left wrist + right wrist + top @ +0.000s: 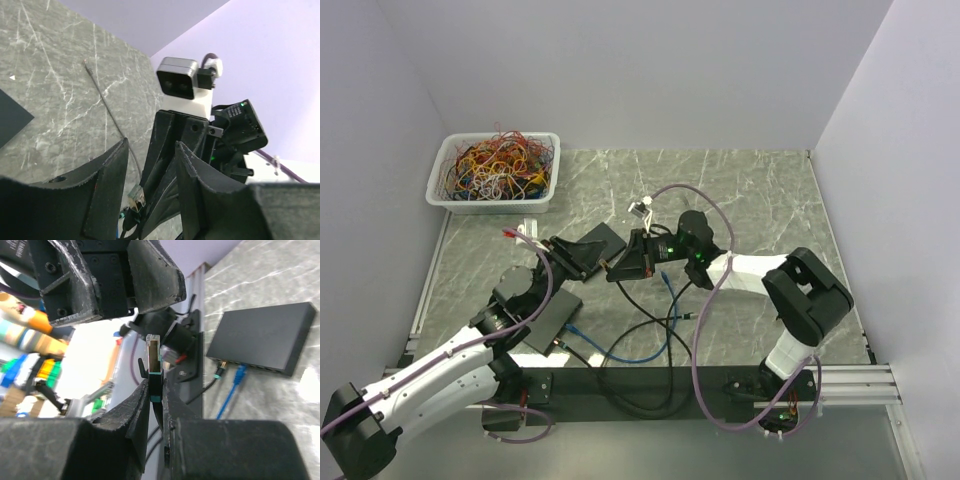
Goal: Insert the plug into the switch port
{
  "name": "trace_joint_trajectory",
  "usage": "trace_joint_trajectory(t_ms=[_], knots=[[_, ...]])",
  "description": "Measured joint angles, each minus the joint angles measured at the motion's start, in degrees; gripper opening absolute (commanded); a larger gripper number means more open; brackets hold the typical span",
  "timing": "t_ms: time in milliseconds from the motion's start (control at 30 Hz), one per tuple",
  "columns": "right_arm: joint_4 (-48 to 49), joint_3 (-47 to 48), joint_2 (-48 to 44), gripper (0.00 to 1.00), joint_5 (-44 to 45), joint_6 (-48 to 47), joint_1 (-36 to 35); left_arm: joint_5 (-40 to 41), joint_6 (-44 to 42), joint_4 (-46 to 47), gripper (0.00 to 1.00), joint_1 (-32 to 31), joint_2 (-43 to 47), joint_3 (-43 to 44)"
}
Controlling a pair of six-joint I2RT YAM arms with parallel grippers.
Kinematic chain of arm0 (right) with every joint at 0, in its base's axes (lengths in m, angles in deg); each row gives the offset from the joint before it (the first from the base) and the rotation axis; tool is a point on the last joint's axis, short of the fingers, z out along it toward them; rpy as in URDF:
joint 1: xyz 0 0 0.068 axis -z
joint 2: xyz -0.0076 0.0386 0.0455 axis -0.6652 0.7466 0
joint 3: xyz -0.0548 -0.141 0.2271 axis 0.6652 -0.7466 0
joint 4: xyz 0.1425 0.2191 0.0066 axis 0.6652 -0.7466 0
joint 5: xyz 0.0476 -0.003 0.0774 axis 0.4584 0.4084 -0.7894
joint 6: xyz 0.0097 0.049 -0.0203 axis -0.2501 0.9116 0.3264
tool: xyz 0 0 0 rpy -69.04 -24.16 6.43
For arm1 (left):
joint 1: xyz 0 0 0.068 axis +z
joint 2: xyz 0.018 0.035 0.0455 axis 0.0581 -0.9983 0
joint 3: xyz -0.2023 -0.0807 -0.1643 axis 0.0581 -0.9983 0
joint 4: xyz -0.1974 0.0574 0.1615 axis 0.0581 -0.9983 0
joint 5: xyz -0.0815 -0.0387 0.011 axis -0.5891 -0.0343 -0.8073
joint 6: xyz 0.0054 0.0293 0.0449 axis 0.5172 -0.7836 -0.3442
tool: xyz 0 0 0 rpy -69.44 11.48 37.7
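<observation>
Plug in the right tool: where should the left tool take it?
Probably the clear head of the plug, which sticks out past the right tool pinching its teal boot. Bring the left tool in from beyond those fingertips.

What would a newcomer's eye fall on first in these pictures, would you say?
Probably the white basket of tangled coloured wires at the far left of the marble table. Next, mid-table, the right gripper pinches a teal-booted plug right by the open left gripper.

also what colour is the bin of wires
White; the bin shows best in the top external view.
</observation>
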Motion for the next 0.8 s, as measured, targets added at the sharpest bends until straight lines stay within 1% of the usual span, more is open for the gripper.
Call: trace_joint_trajectory(t_ms=[500, 800], knots=[[18.6, 0.1, 5.0, 0.00, -2.8, 15.2, 0.1, -2.3, 0.2, 2.6, 0.41, 0.0, -0.2, -1.6], [20.9, 0.4, 8.5, 0.00, -2.8, 22.2, 0.5, -2.7, 0.2, 2.8, 0.29, 0.0, -0.1, -2.3]])
